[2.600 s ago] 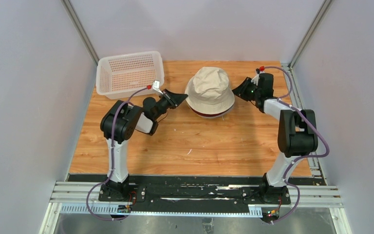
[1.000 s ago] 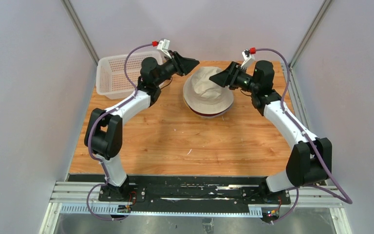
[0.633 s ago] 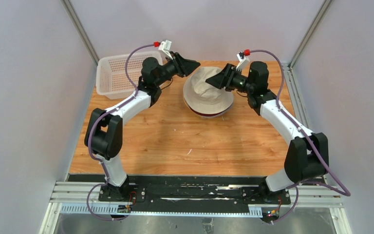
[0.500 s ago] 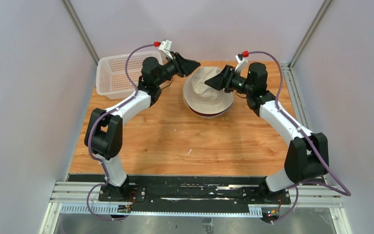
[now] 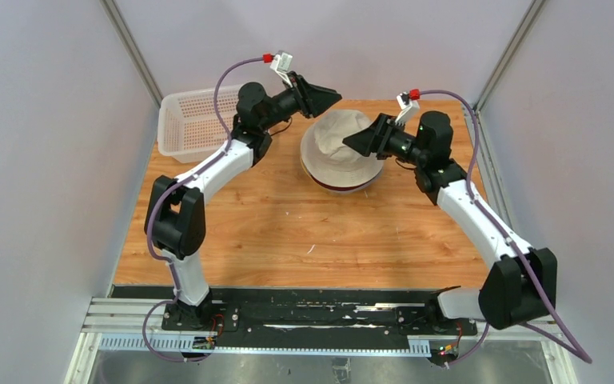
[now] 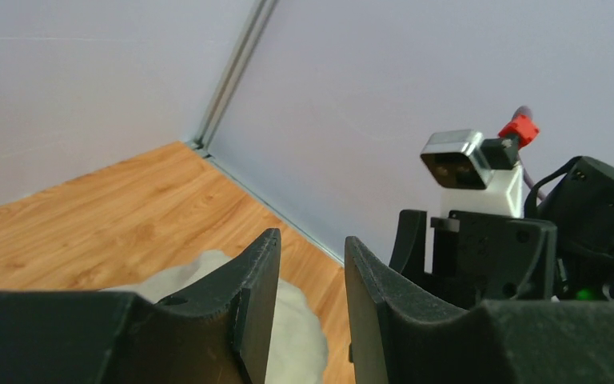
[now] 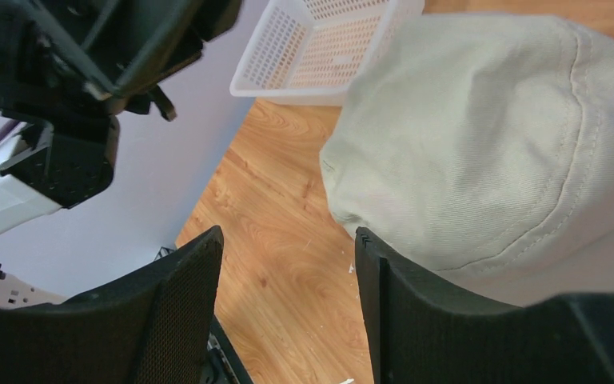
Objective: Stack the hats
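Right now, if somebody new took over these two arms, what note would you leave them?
Left hand: open, empty, raised off the far-left of the beige hat.
Right hand: open, empty, hovering at that hat's right side.
Hats: the beige hat tops a pile at the far middle of the table. A dark red brim peeks out beneath, and a pale edge shows too.
Done: stacking looks complete, with no loose hat in view.
Left: probably just drawing both arms back.

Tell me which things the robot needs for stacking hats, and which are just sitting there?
For the job:
- beige hat, on top
- dark red hat, only its edge peeking out underneath

Just lying about:
- white basket, back left, beside the hats
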Motion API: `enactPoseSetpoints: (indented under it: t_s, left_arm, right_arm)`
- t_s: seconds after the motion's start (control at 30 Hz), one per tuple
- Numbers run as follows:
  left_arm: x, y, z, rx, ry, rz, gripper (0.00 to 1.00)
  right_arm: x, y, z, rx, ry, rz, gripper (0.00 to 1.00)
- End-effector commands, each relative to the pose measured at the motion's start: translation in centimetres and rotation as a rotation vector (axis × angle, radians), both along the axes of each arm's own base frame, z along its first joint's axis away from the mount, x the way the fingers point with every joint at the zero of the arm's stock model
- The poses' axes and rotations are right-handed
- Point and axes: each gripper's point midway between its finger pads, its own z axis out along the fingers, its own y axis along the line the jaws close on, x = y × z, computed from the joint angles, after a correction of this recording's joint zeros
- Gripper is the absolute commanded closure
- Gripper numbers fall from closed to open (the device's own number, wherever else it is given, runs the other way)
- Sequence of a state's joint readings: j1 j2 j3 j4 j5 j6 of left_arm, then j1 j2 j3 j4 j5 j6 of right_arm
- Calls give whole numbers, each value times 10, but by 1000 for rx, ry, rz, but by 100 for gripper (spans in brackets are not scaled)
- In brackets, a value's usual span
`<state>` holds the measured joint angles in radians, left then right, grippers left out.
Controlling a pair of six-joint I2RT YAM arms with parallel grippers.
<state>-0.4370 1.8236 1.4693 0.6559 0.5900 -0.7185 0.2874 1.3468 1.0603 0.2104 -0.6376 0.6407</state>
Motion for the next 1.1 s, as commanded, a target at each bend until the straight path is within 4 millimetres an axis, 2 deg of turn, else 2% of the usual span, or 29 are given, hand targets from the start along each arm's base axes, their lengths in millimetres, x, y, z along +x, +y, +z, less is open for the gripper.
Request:
enactPoseSetpoints:
  t_s: [0.0,0.27,0.57,0.87,1.07]
  left_arm:
    - [-18,-23,7,5,-27,-124,60]
    - [-28,-52,-8,22,9,-239,60]
    - [-29,-71,-50,139,72,-248,60]
    - [-2,-72,-93,279,135,-156,60]
    - [13,-66,-105,324,135,-73,61]
  right_arm:
    - [-13,-11,21,-30,-92,-51,39]
    - [-23,-39,40,-44,-143,-140,38]
    - [-30,-75,51,-39,-168,-243,37]
    - [-29,-72,43,-20,-146,-212,37]
    - [-27,-69,34,-10,-132,-194,37]
